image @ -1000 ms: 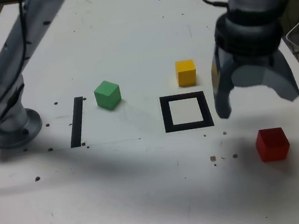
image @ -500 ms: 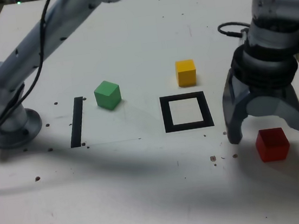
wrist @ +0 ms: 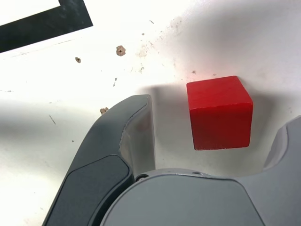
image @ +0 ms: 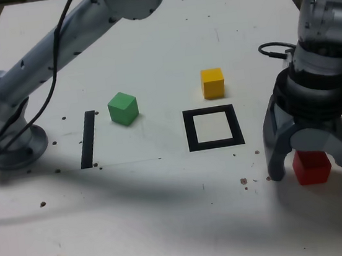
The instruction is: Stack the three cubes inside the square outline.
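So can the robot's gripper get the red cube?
Probably yes. The gripper is open above the red cube, its fingers are wide enough apart, and nothing stands in between.

The open tool (wrist: pixel 214 134) has the red cube (wrist: pixel 220 114) between its fingertips.

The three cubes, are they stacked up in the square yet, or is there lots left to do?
Nothing is stacked yet: the square outline has no cube inside it. Nothing is held either, but the open gripper is at the red cube, a jaw on either side. The yellow cube and green cube sit apart outside the outline, so all the stacking is left.
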Action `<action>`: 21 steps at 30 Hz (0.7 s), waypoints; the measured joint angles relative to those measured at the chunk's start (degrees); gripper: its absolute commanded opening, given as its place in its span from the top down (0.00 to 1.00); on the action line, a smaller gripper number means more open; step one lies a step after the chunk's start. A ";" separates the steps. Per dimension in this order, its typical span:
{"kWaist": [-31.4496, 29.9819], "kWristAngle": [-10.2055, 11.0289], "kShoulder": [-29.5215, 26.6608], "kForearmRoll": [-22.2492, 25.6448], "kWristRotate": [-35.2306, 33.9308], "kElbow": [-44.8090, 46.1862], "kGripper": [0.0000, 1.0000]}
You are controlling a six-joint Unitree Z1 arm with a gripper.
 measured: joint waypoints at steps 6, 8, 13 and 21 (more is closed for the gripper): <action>0.00 1.56 0.16 -0.24 0.41 0.22 0.19; 0.00 1.74 0.16 -0.24 0.41 0.39 0.23; 0.00 1.75 0.50 -0.53 0.41 0.53 0.29; -0.06 1.68 0.60 -1.48 0.41 0.39 0.29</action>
